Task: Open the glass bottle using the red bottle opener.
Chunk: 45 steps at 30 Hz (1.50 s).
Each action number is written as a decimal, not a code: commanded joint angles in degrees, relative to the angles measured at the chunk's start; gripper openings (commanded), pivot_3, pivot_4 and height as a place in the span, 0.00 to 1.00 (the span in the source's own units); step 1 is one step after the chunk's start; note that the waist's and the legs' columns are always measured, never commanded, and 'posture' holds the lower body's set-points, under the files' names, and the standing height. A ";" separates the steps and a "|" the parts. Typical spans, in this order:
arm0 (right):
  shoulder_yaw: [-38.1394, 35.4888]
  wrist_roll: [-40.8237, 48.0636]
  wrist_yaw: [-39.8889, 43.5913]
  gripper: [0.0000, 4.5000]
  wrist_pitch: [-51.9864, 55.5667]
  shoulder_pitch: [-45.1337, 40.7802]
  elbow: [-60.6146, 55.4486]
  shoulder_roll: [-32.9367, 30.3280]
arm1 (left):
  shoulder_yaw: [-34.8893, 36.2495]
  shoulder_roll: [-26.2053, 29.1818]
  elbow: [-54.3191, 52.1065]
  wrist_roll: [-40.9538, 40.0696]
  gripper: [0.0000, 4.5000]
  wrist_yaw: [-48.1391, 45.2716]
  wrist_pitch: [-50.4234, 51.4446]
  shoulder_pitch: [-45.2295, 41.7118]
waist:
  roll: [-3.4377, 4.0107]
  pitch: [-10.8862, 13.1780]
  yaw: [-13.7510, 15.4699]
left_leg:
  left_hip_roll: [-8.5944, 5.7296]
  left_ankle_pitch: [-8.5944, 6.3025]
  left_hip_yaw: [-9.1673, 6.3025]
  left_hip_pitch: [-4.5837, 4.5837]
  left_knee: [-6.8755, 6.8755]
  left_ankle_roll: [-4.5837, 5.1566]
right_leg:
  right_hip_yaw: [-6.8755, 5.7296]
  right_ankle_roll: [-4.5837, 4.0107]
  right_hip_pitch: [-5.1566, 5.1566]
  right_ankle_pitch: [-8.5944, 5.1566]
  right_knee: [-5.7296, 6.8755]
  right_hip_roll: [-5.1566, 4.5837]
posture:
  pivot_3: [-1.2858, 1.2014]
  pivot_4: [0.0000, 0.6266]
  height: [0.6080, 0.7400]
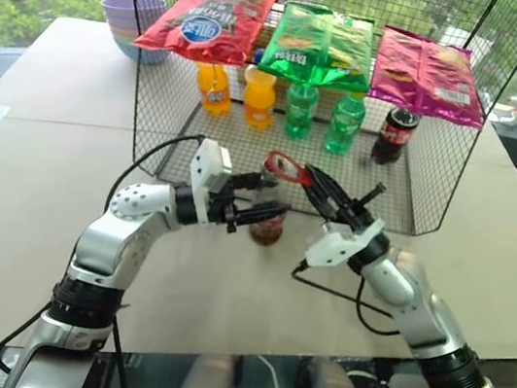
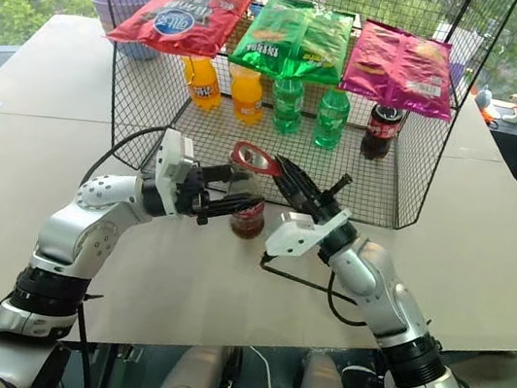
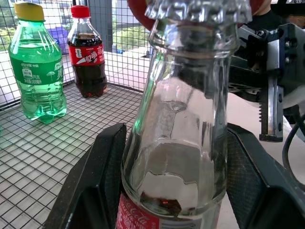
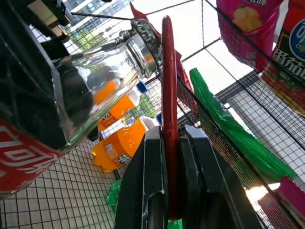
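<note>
The glass bottle (image 1: 268, 221) stands upright on the table in front of the wire cage, with dark drink low down and its crown cap (image 3: 198, 9) on top. My left gripper (image 1: 265, 200) comes in level from the left and is shut on the bottle's body, one black finger (image 3: 95, 181) on each side. My right gripper (image 1: 312, 178) reaches in from the right, shut on the handle of the red bottle opener (image 1: 287, 167). The opener's ring head sits at the bottle's cap. In the right wrist view the opener (image 4: 169, 95) stands edge-on between the fingers, beside the bottle's neck (image 4: 109, 67).
Just behind the bottle is a wire cage (image 1: 408, 178) holding orange bottles (image 1: 258, 101), green bottles (image 1: 345, 121) and a cola bottle (image 1: 394, 135), with chip bags (image 1: 320, 44) on top. Purple bowls (image 1: 128, 21) stand at the back left. Cables hang from both arms.
</note>
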 commanded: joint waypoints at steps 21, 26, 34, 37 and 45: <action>6.73 -19.35 -17.36 0.00 -5.19 -3.23 18.54 2.83 | -0.66 -0.76 0.30 -0.35 0.50 -0.83 -0.50 -2.75 | 0.03 -0.15 -0.47 | 0.00 0.01 0.21 0.51 0.00 -0.01 | 0.23 0.00 0.36 0.00 0.10 -0.01 | 0.52 0.24 1.00; 7.30 -17.54 -18.86 0.00 -6.01 -2.74 20.20 4.28 | -0.70 -1.71 0.51 -0.33 0.50 -0.42 -0.62 -2.84 | 0.02 -0.16 -0.87 | 0.01 0.00 0.26 1.05 -0.05 0.01 | 0.29 0.08 0.84 -0.06 0.08 -0.03 | 0.52 0.24 1.00; 7.42 -17.06 -16.72 0.00 -7.32 -3.10 19.59 2.96 | -1.02 -2.23 1.04 0.23 0.50 -0.65 -0.78 -3.34 | 0.01 -0.16 -0.91 | 0.00 0.00 0.25 1.09 -0.05 0.01 | 0.29 0.01 0.90 -0.01 0.08 -0.07 | 0.52 0.24 1.00; 7.29 -15.53 -12.61 0.00 -9.46 -3.78 17.61 -0.35 | -1.10 -2.25 1.79 0.60 0.50 -0.99 -1.21 -3.66 | 0.02 -0.16 -0.88 | -0.01 0.00 0.24 1.09 -0.05 0.01 | 0.28 0.01 0.90 -0.02 0.08 -0.08 | 0.52 0.24 1.00; 5.57 -9.73 -1.05 0.00 -11.12 -7.23 14.12 -8.71 | -0.99 -2.61 3.46 1.87 0.50 -1.83 -2.46 -4.33 | 0.02 -0.17 -0.58 | -0.04 -0.01 0.21 1.09 -0.06 0.02 | 0.27 0.06 0.91 -0.05 0.05 -0.11 | 0.52 0.24 1.00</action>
